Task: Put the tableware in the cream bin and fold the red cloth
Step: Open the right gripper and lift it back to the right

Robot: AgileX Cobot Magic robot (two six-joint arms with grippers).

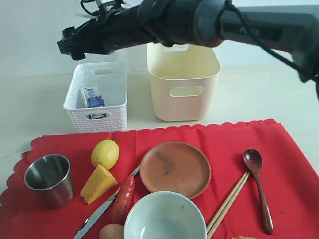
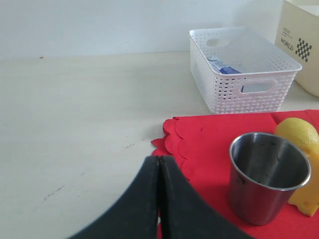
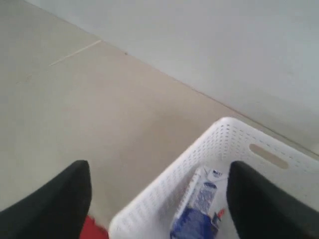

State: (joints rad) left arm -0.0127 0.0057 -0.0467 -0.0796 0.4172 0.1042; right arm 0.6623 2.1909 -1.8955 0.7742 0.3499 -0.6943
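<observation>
On the red cloth lie a steel cup, a knife, a round brown plate, a pale green bowl, a dark spoon and chopsticks. The cream bin stands behind the cloth. My right gripper reaches across to the far left, high over the white basket, open and empty. My left gripper is shut on nothing, well above the table, short of the cup. It is out of the exterior view.
A white lattice basket left of the bin holds a small blue-white carton. A lemon, cheese wedge, sausage and egg lie among the tableware. The right arm spans the back of the scene.
</observation>
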